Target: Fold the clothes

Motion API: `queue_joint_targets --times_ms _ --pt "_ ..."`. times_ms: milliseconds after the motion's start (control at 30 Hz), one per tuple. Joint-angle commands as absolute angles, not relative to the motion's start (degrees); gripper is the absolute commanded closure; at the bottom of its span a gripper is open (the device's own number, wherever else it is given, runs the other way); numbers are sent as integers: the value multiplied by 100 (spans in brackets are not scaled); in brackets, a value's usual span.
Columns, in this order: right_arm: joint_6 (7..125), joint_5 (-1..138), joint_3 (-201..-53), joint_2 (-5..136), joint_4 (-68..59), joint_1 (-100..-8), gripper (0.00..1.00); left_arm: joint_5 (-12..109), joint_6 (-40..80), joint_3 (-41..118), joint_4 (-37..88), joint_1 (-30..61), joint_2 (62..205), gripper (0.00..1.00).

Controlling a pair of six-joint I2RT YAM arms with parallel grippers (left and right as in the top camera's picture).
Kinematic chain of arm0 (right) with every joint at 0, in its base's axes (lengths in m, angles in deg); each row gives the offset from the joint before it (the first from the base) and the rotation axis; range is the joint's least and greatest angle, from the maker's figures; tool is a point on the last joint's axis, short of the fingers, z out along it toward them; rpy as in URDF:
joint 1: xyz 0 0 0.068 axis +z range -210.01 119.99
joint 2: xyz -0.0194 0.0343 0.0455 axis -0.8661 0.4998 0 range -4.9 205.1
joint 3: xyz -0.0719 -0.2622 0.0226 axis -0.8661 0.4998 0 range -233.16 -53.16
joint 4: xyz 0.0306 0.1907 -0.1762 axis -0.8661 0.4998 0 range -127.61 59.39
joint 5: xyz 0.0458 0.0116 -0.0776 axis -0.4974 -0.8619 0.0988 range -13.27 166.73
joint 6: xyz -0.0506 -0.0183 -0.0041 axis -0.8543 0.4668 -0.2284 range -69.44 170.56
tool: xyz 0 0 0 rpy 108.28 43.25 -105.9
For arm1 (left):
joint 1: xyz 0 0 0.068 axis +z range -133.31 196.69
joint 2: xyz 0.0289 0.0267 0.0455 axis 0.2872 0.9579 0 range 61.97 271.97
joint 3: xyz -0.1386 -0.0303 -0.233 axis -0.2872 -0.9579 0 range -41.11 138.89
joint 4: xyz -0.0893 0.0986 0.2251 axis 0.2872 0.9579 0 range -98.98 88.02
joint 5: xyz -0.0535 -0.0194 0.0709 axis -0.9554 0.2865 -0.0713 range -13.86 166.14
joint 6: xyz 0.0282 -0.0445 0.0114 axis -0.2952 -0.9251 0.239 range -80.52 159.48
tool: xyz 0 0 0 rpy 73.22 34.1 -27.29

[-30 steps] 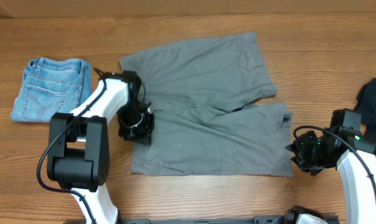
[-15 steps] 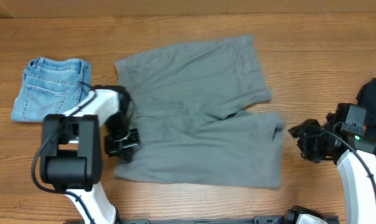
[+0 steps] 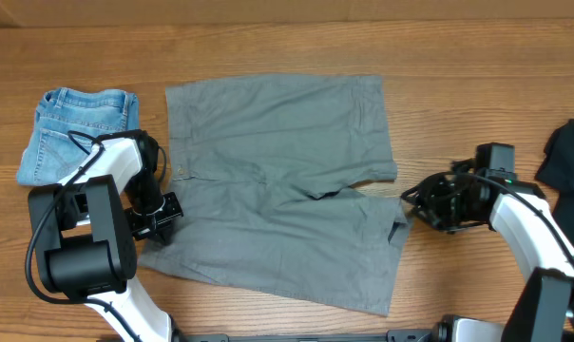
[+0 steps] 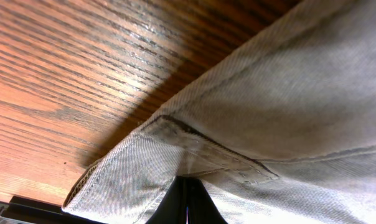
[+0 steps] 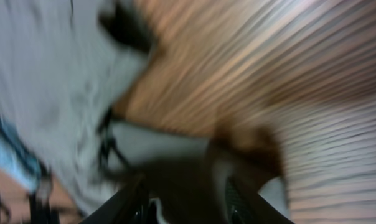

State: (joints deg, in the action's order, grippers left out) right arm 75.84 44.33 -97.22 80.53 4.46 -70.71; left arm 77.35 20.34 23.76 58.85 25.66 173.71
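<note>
Roughly centred on the wooden surface (image 3: 268, 43), the grey shorts (image 3: 277, 180) lie spread open and mostly flat. The waistband runs down the left edge and the two legs reach toward the right. The upper leg lies smooth. The lower leg slants toward the near edge, with creases gathered where the two legs meet. A small dark turned-up bit shows at the lower leg's hem corner on the right side. The left hand (image 3: 163, 220) sits at the near-left corner of the waistband, its arm coming down past the waistband's outer edge. In the left wrist view that hand (image 4: 187, 186) is clenched on the waistband corner. The doubled, stitched cloth of the grey shorts (image 4: 281, 93) rises off the surface (image 4: 63, 74) right at the dark fingertips, and a shadow lies beneath the lifted edge. The right hand (image 3: 412, 203) is low at the right side, just beside the lower leg's hem corner; whether it touches the cloth cannot be made out from overhead. The right wrist view is heavily smeared, but two finger shapes stand apart at the bottom of the frame, so the right hand (image 5: 185, 199) reads as released, with grey cloth ahead of it at upper left. The folded light-blue denim shorts (image 3: 78, 133) lie at far left, apart from the grey pair. The black garment (image 3: 567, 157) sits at the right edge, partly cut off by the frame.
</note>
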Motion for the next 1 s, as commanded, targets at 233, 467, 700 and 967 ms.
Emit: queue_joint_targets --times_ms 233,467,700,967 --pt "6602 4610 -9829 8061 1206 -7053 64 8203 2128 2395 5653 2566 17421 96" --pt "6978 3910 -10233 8061 1648 -7766 61 8203 2131 2395 5653 2566 17421 96" --pt "7542 3908 -10076 8063 2640 -7965 42 8181 2131 2395 5610 2566 17423 96" --pt "8836 3244 -9361 8063 1482 -7860 35 8118 2153 2395 5566 2566 17423 96"
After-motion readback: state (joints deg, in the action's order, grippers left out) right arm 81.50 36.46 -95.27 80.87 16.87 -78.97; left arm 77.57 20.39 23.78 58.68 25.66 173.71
